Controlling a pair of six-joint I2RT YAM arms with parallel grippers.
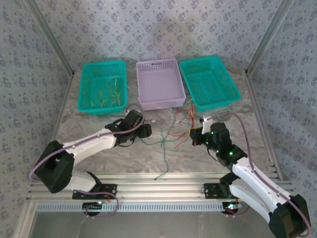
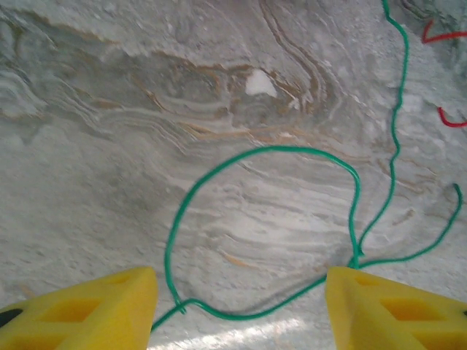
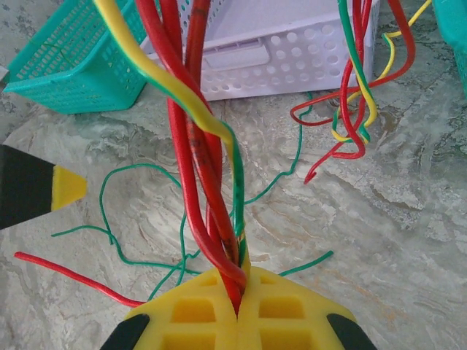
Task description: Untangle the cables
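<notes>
Cables (image 1: pixel 171 130): red, green and yellow, tangled on marble table (image 1: pixel 124 158), just near of lavender basket (image 1: pixel 159 84), between 2 arms.
Right gripper (image 3: pixel 237 295): clamped on 1 twisted red-yellow-green bundle.
Left gripper (image 2: pixel 241 306): fingers spread wide over green loop (image 2: pixel 263 153), holding nothing.

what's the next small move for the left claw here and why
Probably lower the left claw and close it on the green cable looping on the table between its open fingers. The right claw is shut on the red, yellow and green bundle, so a second hold would let the arms pull the strands apart.
</notes>
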